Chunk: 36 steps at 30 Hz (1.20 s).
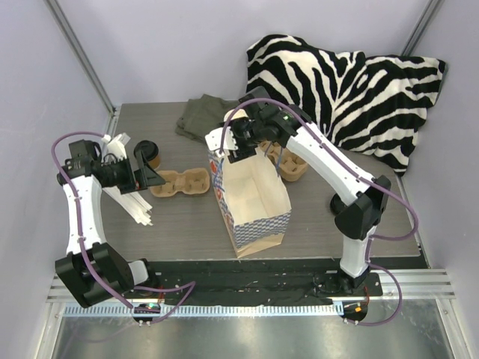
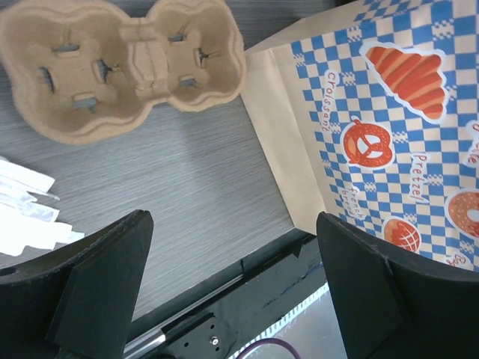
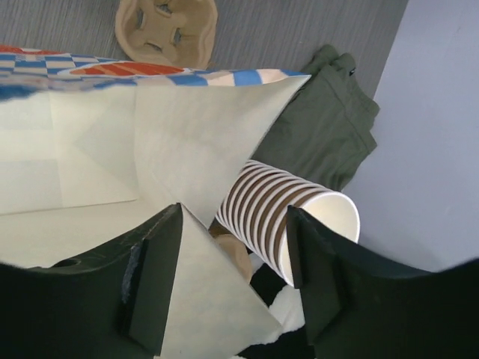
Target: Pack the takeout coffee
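The takeout coffee (image 1: 152, 155), a small brown cup under a black lid, stands at the back left of the table and shows in neither wrist view. My left gripper (image 1: 146, 170) hangs open just in front of it, holding nothing (image 2: 232, 292). The checkered paper bag (image 1: 253, 202) stands open in the middle. My right gripper (image 1: 238, 142) is at the bag's far rim, open, with a folded corner of the bag's rim (image 3: 217, 299) between its fingers, close to the left finger (image 3: 153, 277).
One pulp cup carrier (image 1: 179, 182) lies left of the bag (image 2: 389, 127), and another (image 1: 290, 166) lies to its right. A stack of striped cups (image 3: 288, 217) lies behind the bag. White packets (image 1: 123, 187), a green cloth (image 1: 200, 116) and a zebra pillow (image 1: 352, 90) lie around.
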Tool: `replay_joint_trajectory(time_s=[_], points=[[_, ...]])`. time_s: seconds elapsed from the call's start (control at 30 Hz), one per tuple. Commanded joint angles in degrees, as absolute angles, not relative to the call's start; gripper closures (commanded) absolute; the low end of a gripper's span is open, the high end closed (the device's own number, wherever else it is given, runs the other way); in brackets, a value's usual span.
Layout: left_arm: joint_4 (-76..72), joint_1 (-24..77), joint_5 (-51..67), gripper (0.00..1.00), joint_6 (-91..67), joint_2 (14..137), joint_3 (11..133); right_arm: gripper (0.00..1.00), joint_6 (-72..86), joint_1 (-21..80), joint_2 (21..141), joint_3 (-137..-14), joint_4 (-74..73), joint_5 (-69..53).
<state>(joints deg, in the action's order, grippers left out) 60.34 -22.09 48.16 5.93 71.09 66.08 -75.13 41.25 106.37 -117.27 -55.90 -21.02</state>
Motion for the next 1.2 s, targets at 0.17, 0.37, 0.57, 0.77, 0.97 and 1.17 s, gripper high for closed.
replay_joint_trajectory(time_s=[0.17,0.37,0.57,0.77,0.97,1.17], points=[[58.2,-22.0,41.1,0.0,4.9,72.1,68.0,0.93,-72.4,41.3,108.2,-123.9,-60.6,-17.8],[55.9,-22.0,36.2,0.0,6.2,73.0,67.2,0.99,-65.6,42.0,106.5,-128.1,-62.6,-15.2],[47.6,-22.0,34.3,0.0,1.9,75.1,63.8,0.99,-59.1,43.5,103.0,-125.4,-62.7,-10.0],[46.3,-22.1,34.5,0.03,2.8,79.7,62.9,0.99,-52.6,43.6,103.2,-127.4,-65.1,-6.7],[40.3,-22.1,33.7,0.14,0.4,83.0,59.5,0.99,-46.3,43.6,103.2,-127.4,-65.4,-5.6],[35.7,-21.4,32.7,0.21,-2.0,88.1,59.2,0.99,-42.5,43.5,103.3,-127.4,-65.7,-5.9]])
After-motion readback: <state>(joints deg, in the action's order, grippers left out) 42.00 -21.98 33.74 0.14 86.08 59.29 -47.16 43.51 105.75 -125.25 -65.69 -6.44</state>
